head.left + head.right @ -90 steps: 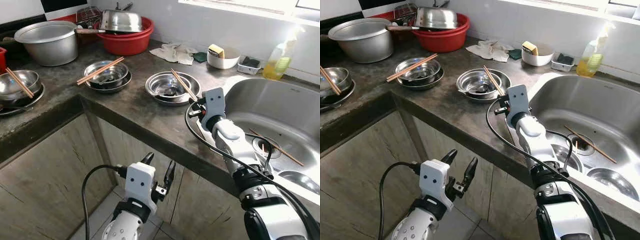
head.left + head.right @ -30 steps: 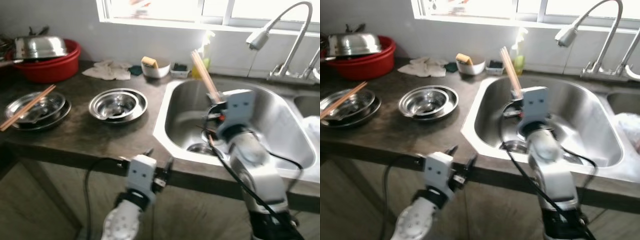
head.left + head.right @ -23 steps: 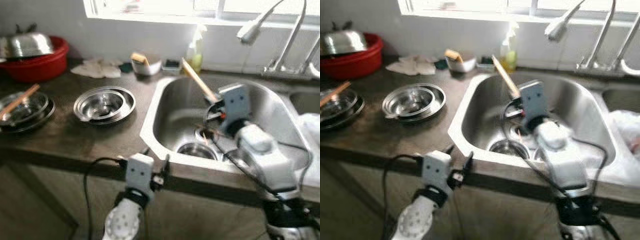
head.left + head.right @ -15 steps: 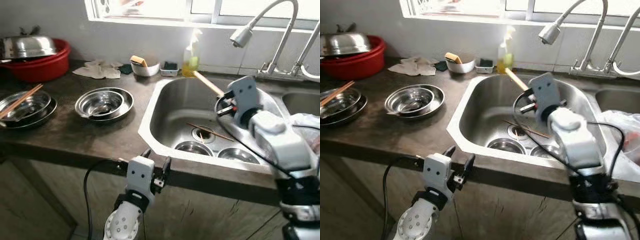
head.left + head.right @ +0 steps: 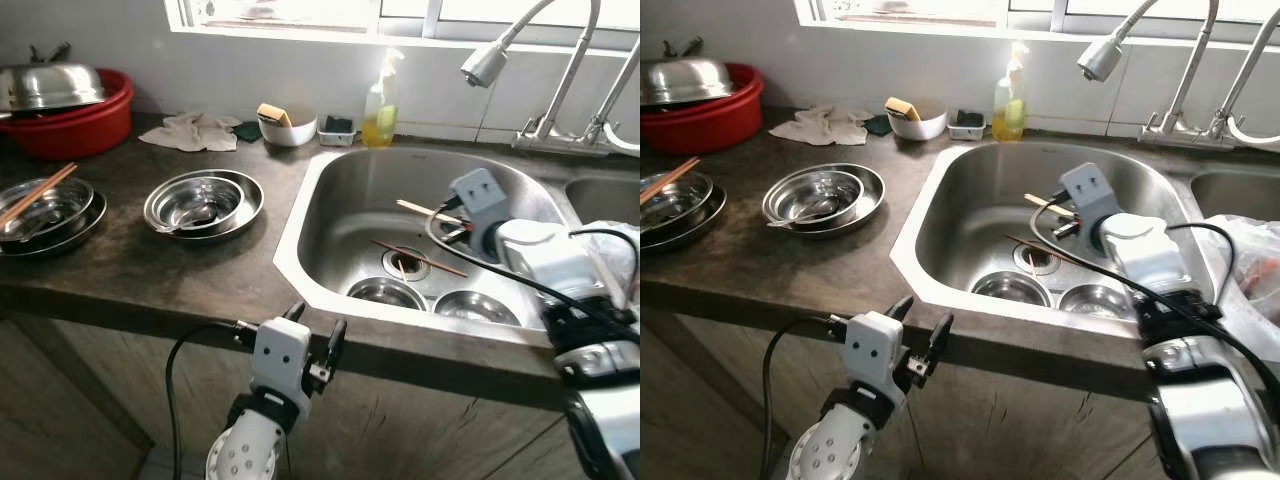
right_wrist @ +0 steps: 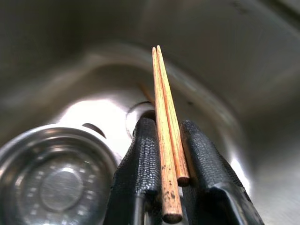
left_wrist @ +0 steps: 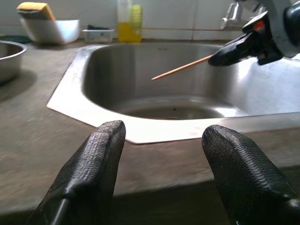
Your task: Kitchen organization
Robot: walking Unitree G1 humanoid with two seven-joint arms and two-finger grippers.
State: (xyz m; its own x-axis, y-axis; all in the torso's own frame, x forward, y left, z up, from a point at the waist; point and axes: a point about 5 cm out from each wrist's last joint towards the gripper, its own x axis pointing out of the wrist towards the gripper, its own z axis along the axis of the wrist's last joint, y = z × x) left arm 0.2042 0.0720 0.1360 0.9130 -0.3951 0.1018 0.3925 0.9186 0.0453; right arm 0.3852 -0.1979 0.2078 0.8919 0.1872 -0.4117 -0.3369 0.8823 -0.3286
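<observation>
Right gripper (image 6: 161, 140) clamped on chopstick pair (image 6: 164, 122) over sink (image 5: 330, 170); next: lower toward drain at 6 o'clock, release. Left gripper (image 7: 161, 173) idle, fingers apart.

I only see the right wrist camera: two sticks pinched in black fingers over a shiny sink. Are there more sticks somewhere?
Observer: Yes. Besides the chopsticks in your right gripper, another pair rests on stacked bowls at the counter's left end.
Operator: How many bowls are in the sink?
Observer: Two steel bowls, side by side near the front wall.
Operator: What's my other gripper doing?
Observer: The left gripper is held open in front of the counter edge, holding nothing.
</observation>
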